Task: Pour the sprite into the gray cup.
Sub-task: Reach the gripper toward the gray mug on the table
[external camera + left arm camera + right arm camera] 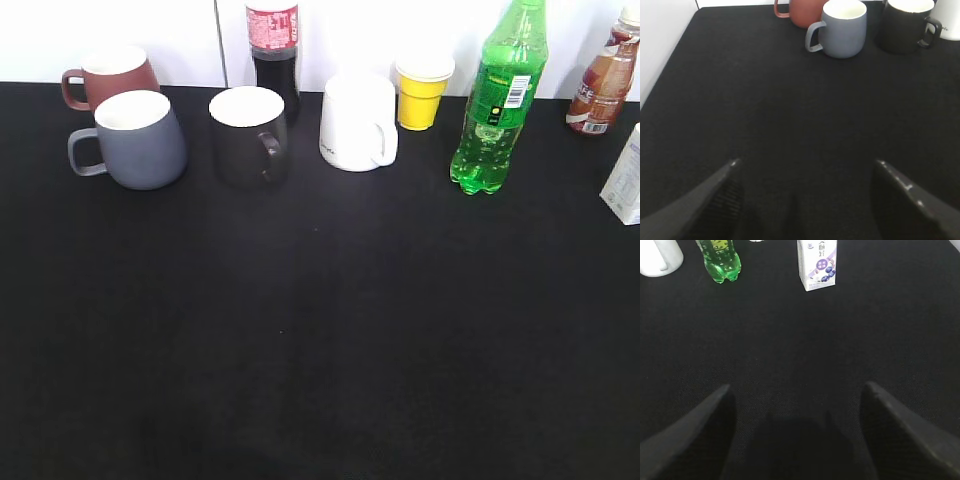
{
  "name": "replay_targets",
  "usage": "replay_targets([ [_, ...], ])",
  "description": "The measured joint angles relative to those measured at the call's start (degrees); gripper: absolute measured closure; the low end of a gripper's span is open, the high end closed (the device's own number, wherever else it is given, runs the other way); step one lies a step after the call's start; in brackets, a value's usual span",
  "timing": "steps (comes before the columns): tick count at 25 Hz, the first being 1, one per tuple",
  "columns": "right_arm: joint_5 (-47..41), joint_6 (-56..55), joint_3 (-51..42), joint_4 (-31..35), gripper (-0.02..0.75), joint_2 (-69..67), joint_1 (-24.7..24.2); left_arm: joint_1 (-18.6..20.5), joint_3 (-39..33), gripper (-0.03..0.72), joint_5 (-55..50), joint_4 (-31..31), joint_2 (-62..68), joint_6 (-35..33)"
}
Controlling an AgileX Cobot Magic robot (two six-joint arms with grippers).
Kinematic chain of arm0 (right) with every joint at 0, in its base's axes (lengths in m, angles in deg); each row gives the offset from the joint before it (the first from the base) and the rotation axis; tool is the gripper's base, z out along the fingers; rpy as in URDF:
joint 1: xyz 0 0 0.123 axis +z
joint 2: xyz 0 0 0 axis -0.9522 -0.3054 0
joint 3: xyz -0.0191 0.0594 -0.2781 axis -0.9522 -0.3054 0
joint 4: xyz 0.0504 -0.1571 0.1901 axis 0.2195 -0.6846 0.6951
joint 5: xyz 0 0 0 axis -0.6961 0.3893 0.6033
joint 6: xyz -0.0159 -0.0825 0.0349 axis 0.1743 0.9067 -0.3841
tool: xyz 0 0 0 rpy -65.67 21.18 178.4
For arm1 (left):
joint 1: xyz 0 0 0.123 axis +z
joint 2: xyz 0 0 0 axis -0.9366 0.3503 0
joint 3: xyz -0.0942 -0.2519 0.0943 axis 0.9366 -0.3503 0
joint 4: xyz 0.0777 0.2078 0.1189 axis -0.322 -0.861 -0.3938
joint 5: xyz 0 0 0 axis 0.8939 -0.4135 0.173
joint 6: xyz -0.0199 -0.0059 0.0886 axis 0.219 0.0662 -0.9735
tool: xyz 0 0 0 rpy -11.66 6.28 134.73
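Two hands are recorded, both spread wide and grasping nothing. The left hand point(805, 172) is held high over bare black cloth, its dark fingers point(715, 197) well apart; the right hand point(797, 395) is in the same attitude over its side of the black-covered bench point(320, 340). Neither hand appears in the exterior view.

The tall translucent bright-green plastic Sprite bottle point(496, 105) stands upright at the back right of the bench, its white barcode patch facing the camera. In the right wrist view its lobed base point(719, 262) is seen far ahead of the hand and to the left, apart from a small white blueberry-printed carton point(817, 264) standing to its right.

The rounded blue-gray matte ceramic mug point(137, 140) with white interior stands upright at the back left, handle pointing left, well apart from the bottle. In the left wrist view it sits far ahead of the hand. Just behind it is a maroon mug point(108, 77); beside it to the right is a charcoal-black mug point(250, 135).

Between the black mug and the green bottle stand a white mug point(358, 122) and a yellow paper cup point(422, 92). A dark cola bottle with red label point(273, 50) stands behind the black mug. A brown bottle point(605, 80) occupies the far right rear corner.
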Motion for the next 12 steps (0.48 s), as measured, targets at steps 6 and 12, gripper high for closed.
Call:
replay_targets([
  [6,0.0,0.0,0.0,0.0,0.153,0.0,0.0,0.0,0.0,0.099,0.0,0.0,0.0,0.0],
  [12,0.0,0.0,0.0,0.0,0.153,0.0,0.0,0.0,0.62,0.101,11.2,6.3,0.0,0.0],
])
